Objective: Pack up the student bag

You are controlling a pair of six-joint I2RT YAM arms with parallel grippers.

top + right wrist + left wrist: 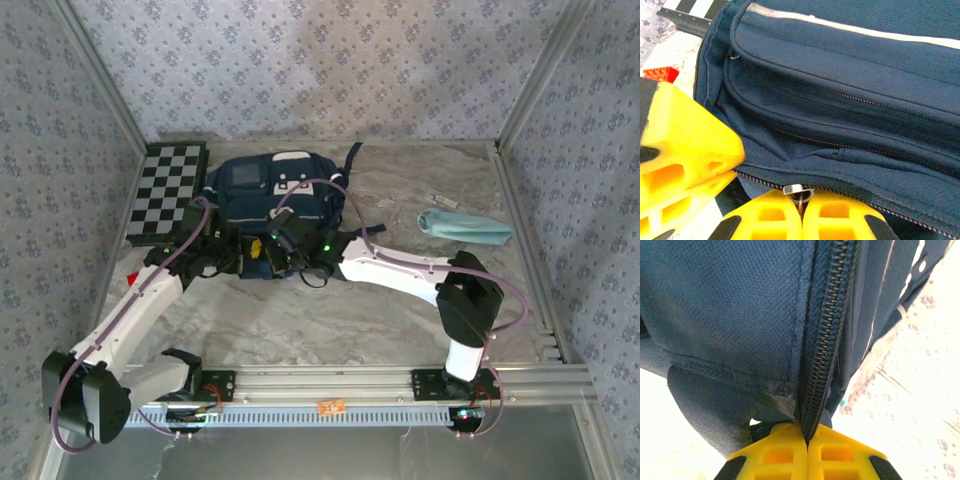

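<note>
Student bag (pixel 280 190) lies on its back at the far middle of the worktop (pixel 330 320), just right of a checkered board (pixel 165 190), with both arms reaching to its near edge. Along that edge runs the main zipper (pixel 827 340), and its teeth look meshed on every stretch the wrist cameras show, so the compartment appears shut and nothing can be seen inside it. The left end effector (pixel 806 445) is pressed together on the zipper seam, pinching fabric and tape as if to hold the bag steady. Just beside it, the right end effector (pixel 802 212) is pressed together on the small metal zipper pull (pixel 792 189). A light-blue pouch (pixel 465 227) lies on the worktop well to the right, apart from the bag, and a small red block (pixel 660 74) sits near the bag's left corner. By my reading the packing has barely begun: unzipping, loading and closing are all left to do.
</note>
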